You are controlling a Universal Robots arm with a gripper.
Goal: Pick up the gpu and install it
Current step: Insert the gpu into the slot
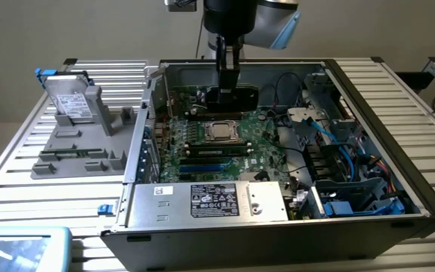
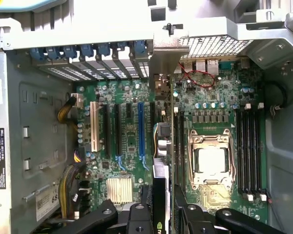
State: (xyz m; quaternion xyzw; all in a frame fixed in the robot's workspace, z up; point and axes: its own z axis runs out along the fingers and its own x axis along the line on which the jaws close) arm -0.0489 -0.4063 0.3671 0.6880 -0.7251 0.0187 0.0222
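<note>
1. The Universal Robots arm [image 1: 237, 14] reaches down from the top edge of the exterior view, its dark wrist aimed straight down.
2. Below it, the gripper [image 1: 229, 84] hangs vertical, slim and black, with its fingertips lowest.
3. From the wrist camera, the black fingers [image 2: 136, 217] flank the gpu [image 2: 159, 195] and are clamped on it, the card held edge-on between them.
</note>
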